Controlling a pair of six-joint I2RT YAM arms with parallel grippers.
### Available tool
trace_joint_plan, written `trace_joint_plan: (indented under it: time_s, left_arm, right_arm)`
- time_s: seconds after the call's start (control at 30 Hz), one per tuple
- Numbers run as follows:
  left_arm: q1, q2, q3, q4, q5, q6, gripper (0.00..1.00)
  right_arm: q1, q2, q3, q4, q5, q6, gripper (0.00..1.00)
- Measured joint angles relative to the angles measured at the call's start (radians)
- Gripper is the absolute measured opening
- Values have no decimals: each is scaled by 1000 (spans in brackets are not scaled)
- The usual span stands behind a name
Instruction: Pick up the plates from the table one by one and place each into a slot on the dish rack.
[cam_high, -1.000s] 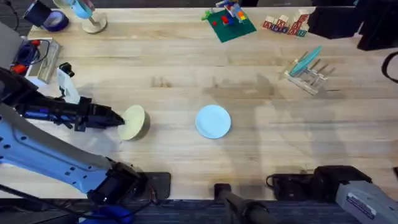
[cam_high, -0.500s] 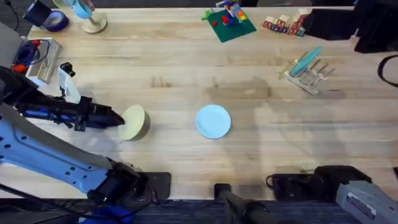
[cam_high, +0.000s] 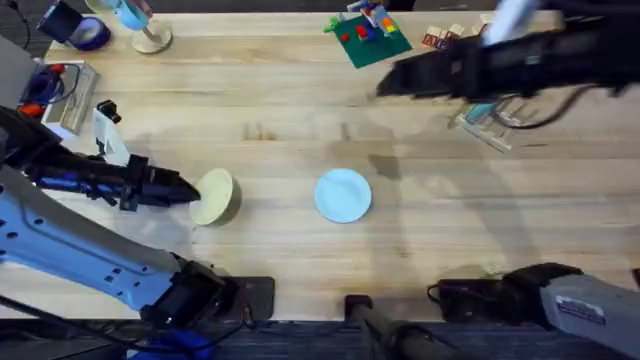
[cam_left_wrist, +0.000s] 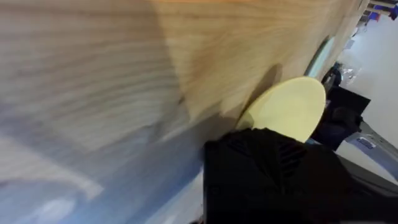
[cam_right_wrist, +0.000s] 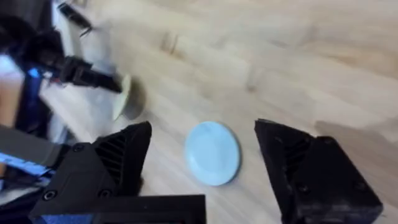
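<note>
Cream-yellow plate tilted in left gripper, blue plate flat

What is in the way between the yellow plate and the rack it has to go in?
The light blue plate lies flat on the table roughly between the cream-yellow plate, gripped at its edge by the left gripper, and the dish rack. The right arm also hangs over the rack. A lifted plate would likely pass over the blue one.

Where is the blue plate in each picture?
Overhead: the blue plate lies flat mid-table.
Left wrist: not in it.
Right wrist: low in the middle, between the open black fingers.
Shared landmark: the yellow plate at the left gripper, also seen from the right wrist.
</note>
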Motion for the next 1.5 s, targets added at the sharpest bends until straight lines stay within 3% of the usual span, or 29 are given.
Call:
trace_joint_plan:
  time_s: [0.17,0.4,0.97,1.2,1.5]
  left_arm:
    - [0,0,0,0,0,0,38]
    - [0,0,0,0,0,0,38]
    - [0,0,0,0,0,0,38]
    - [0,0,0,0,0,0,38]
    - [0,0,0,0,0,0,38]
  right_arm:
    - [83,138,0,58,-77,122,995]
    - [199,243,0,217,-157,146,995]
    - [516,384,1,443,-149,258,995]
    - [595,446,2,625,-127,309,995]
    - [670,532,2,681,-39,371,995]
